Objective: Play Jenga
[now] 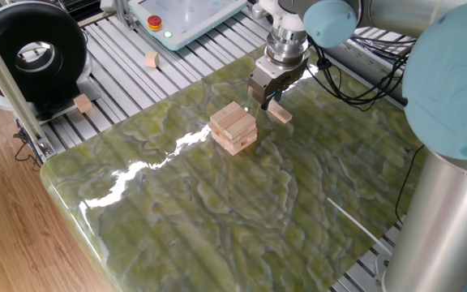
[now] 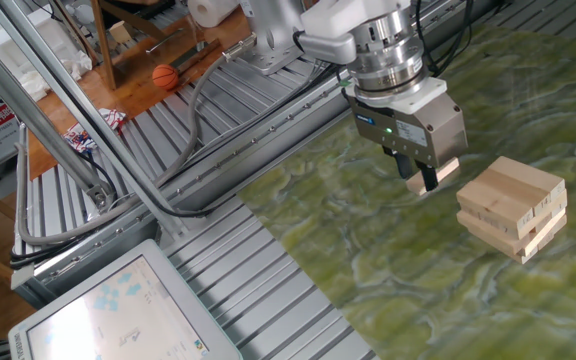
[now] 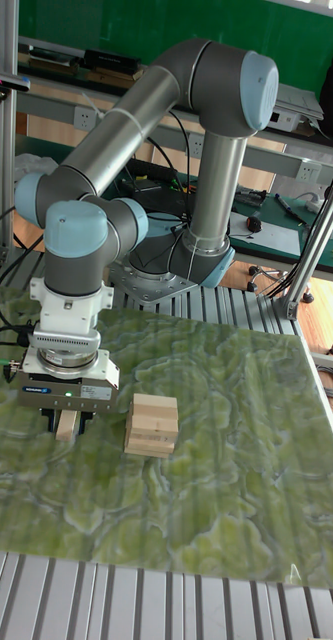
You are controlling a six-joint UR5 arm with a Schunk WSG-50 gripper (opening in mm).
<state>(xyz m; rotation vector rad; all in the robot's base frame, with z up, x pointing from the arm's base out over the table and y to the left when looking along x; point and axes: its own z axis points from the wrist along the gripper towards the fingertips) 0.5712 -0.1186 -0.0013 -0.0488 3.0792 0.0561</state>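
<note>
The Jenga tower (image 1: 233, 127) (image 2: 513, 207) (image 3: 151, 425) stands mid-table on the green marbled top, its pale blocks in crossed layers. Beside it a single matching Jenga block (image 1: 280, 114) (image 2: 446, 168) (image 3: 66, 427) lies flat on the table. My gripper (image 1: 268, 102) (image 2: 423, 178) (image 3: 68, 420) points straight down over one end of that block. Its dark fingers straddle the block and are open wider than it. The tower stands untouched, a short gap away from the gripper.
Two small loose wooden cubes (image 1: 151, 59) (image 1: 83, 103) lie on the slatted metal deck beyond the table. A teach pendant (image 1: 186, 16) (image 2: 118, 320) rests there too. A black round device (image 1: 31, 53) sits far left. The arm's big column (image 1: 448, 186) stands at the right edge.
</note>
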